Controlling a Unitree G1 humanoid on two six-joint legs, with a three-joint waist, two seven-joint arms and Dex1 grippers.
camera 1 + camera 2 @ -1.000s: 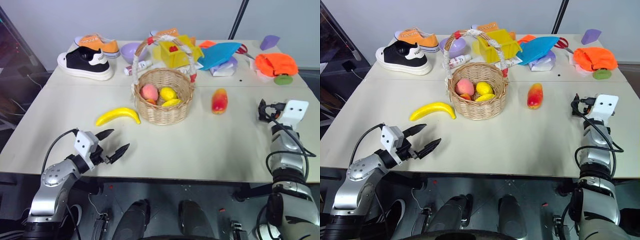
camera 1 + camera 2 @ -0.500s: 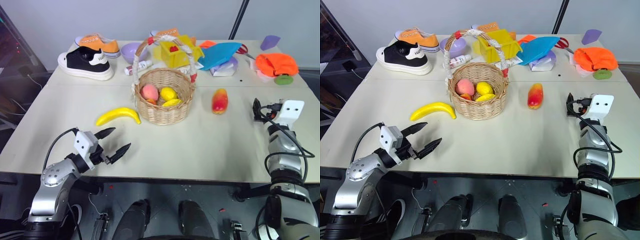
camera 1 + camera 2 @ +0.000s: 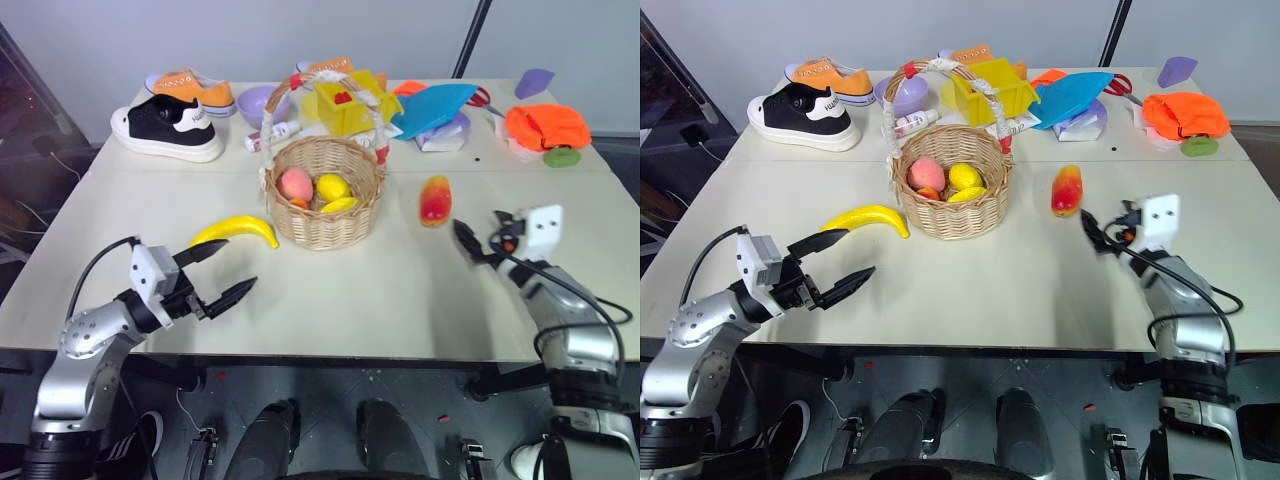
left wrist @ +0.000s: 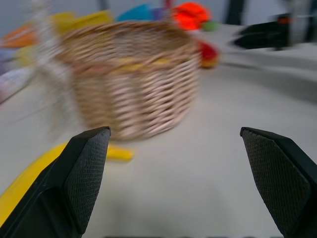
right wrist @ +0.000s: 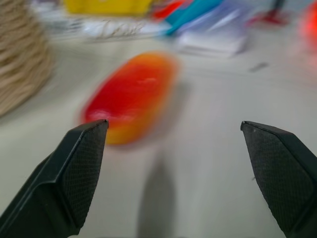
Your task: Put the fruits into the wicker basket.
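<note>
The wicker basket (image 3: 325, 195) stands mid-table with a pink peach (image 3: 296, 184) and yellow lemons (image 3: 334, 186) inside. A yellow banana (image 3: 236, 231) lies on the table just left of it, and a red-and-yellow mango (image 3: 435, 200) lies to its right. My left gripper (image 3: 236, 268) hovers open at the near left, its upper fingertip close to the banana's near end; in the left wrist view the basket (image 4: 131, 74) and banana (image 4: 29, 176) lie ahead. My right gripper (image 3: 468, 243) is open, just short of the mango (image 5: 129, 96), with nothing between its fingers.
Along the table's far side sit a black shoe (image 3: 165, 125), an orange shoe (image 3: 190, 88), a purple bowl (image 3: 262, 100), a white bottle (image 3: 275, 133), a yellow box (image 3: 345, 105), a blue cloth (image 3: 435, 105), an orange cloth (image 3: 545, 125) and a green disc (image 3: 561, 157).
My right gripper has swung left and now points at the mango from close by. My left gripper has risen a little toward the banana. Both stay open.
</note>
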